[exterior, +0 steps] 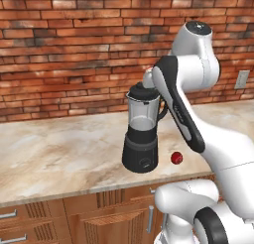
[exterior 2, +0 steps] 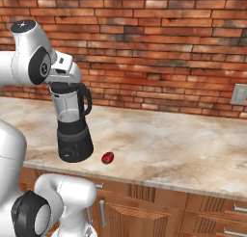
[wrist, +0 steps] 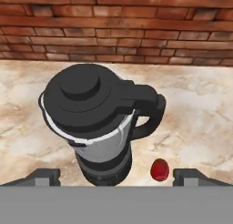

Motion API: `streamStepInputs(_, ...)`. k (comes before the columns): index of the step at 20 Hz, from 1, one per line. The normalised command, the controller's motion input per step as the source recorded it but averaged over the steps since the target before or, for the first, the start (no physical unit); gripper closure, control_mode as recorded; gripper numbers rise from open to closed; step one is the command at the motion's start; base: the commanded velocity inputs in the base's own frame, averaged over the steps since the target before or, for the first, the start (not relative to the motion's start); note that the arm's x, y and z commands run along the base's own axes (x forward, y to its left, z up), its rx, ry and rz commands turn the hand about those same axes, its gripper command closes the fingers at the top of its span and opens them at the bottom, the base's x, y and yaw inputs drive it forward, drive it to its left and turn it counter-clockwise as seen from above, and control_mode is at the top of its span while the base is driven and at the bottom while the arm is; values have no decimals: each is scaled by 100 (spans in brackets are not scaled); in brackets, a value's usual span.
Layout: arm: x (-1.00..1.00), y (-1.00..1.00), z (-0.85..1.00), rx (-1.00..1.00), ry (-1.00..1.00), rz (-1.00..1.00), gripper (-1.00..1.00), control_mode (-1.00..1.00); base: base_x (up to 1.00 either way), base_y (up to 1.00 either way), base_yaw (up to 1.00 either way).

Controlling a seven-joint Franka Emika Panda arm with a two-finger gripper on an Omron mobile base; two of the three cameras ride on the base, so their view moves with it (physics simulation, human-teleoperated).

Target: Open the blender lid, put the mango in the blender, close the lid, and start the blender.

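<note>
Directly beneath the wide-open, empty pincer (wrist: pixel 116 176) stood the blender (wrist: pixel 102 127), its black lid (wrist: pixel 86 98) seated on the jar, knob just ahead of the spread fingertips. On the table (exterior: pixel 59 144), the mango (exterior: pixel 176 158) lay just right of the blender's base, untouched.

The white arm (exterior: pixel 184 114) is raised from the base, bent at a high elbow and folded forward and down, so that the wrist is held well above counter height. The gripper (wrist: pixel 116 175) is pointed downward and forward. Its two dark finger tips (wrist: pixel 44 175) are spread far apart at the bottom of the hand view; nothing is held between them.
</note>
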Motion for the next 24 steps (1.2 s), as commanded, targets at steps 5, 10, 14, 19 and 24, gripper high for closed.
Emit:
streamStepInputs(5,17,43,0,0,0,0,-100,-100,0,0,0)
streamStepInputs(10,16,10,0,0,1,0,-100,-100,0,0,0)
streamStepInputs(14,22,3,-5,0,3,0,-100,-100,0,0,0)
streamStepInputs(19,27,7,-11,0,0,0,-100,-100,0,0,0)
streamStepInputs(24,21,8,-13,0,1,0,-100,-100,0,0,0)
